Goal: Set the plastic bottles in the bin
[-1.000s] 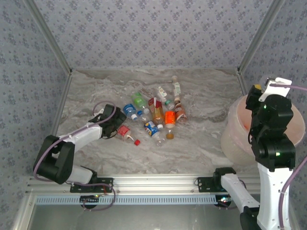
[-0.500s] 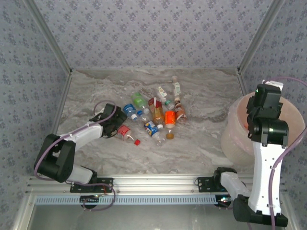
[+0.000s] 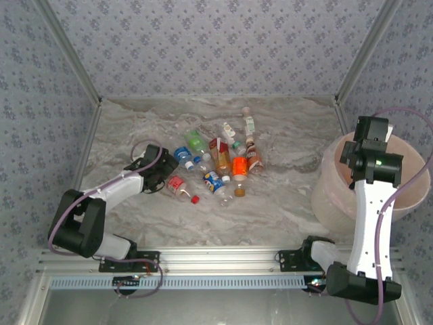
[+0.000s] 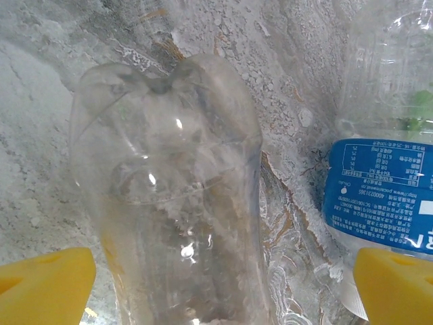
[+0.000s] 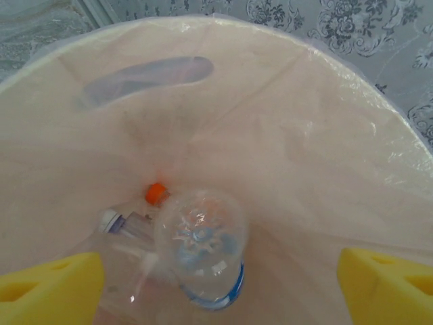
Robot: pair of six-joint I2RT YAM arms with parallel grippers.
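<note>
Step in hand: drop-off right, pick-up left. The right end effector (image 5: 218, 281) is hanging released over the bin (image 5: 304, 149), with a blue-banded bottle (image 5: 201, 247) inside. The left end effector (image 4: 223, 281), released, is straddling a clear bottle (image 4: 176, 203) on the tabletop (image 3: 284, 196). Next move: clenching squarely on it. Other plastic bottles (image 3: 218, 162) are lying clustered mid-tabletop.
</note>
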